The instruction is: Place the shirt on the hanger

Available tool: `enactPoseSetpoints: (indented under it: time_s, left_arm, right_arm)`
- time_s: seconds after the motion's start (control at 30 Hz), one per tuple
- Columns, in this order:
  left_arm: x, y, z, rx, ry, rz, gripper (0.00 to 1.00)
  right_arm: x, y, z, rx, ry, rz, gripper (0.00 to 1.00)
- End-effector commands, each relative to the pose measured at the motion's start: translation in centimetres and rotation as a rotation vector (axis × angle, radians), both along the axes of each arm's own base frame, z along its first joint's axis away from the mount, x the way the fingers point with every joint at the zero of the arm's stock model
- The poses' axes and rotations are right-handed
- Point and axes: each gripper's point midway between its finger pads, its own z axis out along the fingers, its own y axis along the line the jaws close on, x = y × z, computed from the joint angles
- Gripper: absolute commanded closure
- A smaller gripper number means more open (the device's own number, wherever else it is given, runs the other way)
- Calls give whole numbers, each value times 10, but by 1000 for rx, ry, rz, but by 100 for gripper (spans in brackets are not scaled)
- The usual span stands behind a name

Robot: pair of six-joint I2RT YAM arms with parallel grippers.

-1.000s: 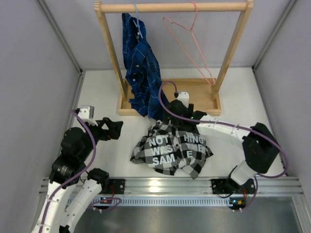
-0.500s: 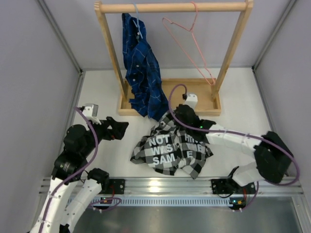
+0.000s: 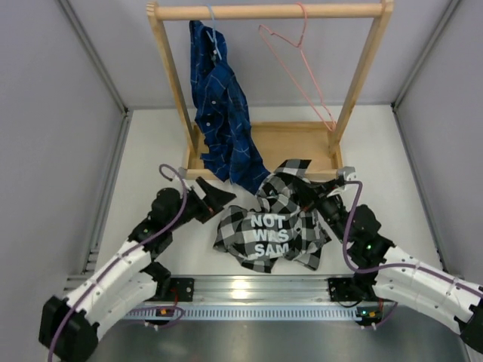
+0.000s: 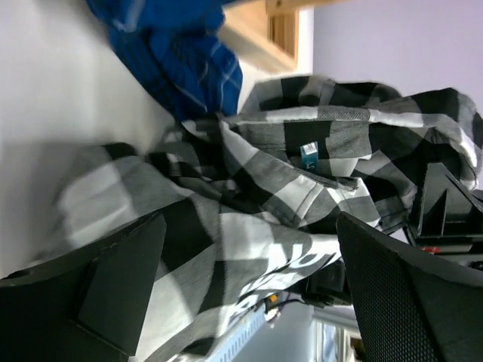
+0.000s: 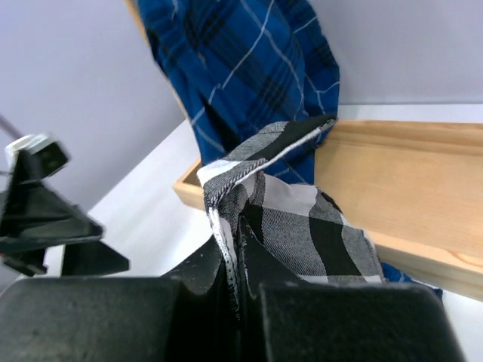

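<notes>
On the table just beyond the arm bases, the shirt (image 3: 272, 232) lies crumpled, its far edge pinched tight in the right gripper (image 5: 240, 260), the left gripper (image 3: 215, 197) gaping beside it, the hanger (image 3: 298, 64) hanging on the wooden rack (image 3: 264, 11) behind.

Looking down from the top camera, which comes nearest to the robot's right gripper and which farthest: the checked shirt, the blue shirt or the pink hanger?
From the right gripper:
1. checked shirt: pinched in the gripper itself, at table centre.
2. blue shirt: its hem hangs just beyond, to the left.
3. pink hanger: up on the rail at the back.
</notes>
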Motion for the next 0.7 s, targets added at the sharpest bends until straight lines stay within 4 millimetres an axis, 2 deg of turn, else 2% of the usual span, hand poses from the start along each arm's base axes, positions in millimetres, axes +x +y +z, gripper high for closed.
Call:
enactPoseSetpoints:
  time_s: [0.0, 0.03, 0.07, 0.13, 0.17, 0.2, 0.27, 0.3, 0.37, 0.4, 0.47, 0.5, 0.6, 0.63, 0.67]
  left_arm:
    - [18, -49, 33, -178, -32, -33, 2]
    - [22, -58, 29, -163, -18, -33, 2]
    - [20, -74, 36, -168, -21, -71, 2]
    - [29, -91, 20, -157, 9, -78, 3]
    - [33, -95, 18, -170, 13, -58, 4]
    - [38, -99, 2, -156, 45, -45, 4]
    - [44, -106, 2, -196, 54, -40, 6]
    - [47, -114, -6, -194, 77, -49, 7]
    - [45, -129, -8, -205, 95, -79, 9]
    - [47, -135, -20, -184, 119, -81, 10]
    - [49, -147, -16, -198, 120, -96, 14]
    - [50, -150, -25, -190, 138, -95, 16]
    - [52, -154, -28, -209, 142, -102, 33]
    - [52, -154, -28, -209, 142, -100, 50]
    - [52, -153, -28, -206, 138, -100, 63]
  right_arm:
    - [-18, 5, 20, 49, -137, 93, 100]
    - [-20, 4, 22, 62, -152, 98, 100]
    - [-24, 1, 19, 70, -162, 100, 100]
    - [-30, -1, 22, 77, -186, 115, 100]
    - [-33, -5, 24, 90, -198, 118, 100]
    - [-35, -6, 24, 87, -204, 119, 100]
    - [-38, -7, 24, 82, -210, 129, 100]
    - [-39, -7, 23, 76, -211, 131, 100]
    - [-39, -6, 22, 67, -207, 132, 100]
    - [-39, -6, 22, 67, -209, 133, 100]
    - [-41, -3, 21, 66, -210, 155, 100]
    - [-42, -2, 22, 72, -212, 162, 100]
    - [-45, 4, 22, 64, -216, 195, 100]
    - [-44, 5, 20, 58, -211, 199, 100]
    - [-44, 5, 19, 56, -209, 199, 100]
